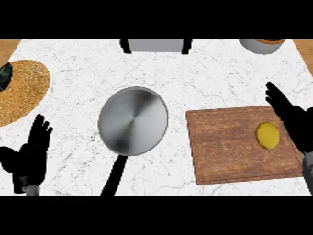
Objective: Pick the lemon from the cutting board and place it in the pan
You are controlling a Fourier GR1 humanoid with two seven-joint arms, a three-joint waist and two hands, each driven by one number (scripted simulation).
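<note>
Lemon [268, 135] is seen in the head view on the right part of the wooden cutting board [226, 147], near that board's right edge, and it has not yet been lifted. The right hand [299, 125] is held just beside it, over the board's right edge. Its fingers are straight and spread, pointing away from the robot, and nothing is clasped in them. This placing is judged to be an approach, with the hand set alongside the fruit so that the fingers can be brought round it from the right. Whether the lemon is touched cannot be told, though a narrow gap appears between them.

The steel pan [133, 120] is laid on the white marble counter [206, 78] to the left of the board and apart from it. Its black handle [114, 176] is turned toward the robot, so the round bowl lies open to a carry from the right. The left hand [29, 158] is shown at the lower left, well apart from the pan, with fingers up and relaxed and nothing held. It is judged to be at rest, since the lemon lies on the other side.

A woven straw mat [23, 98] bearing a dark green oval item [1, 77] is placed at the far left, outside the path from board to pan
</note>
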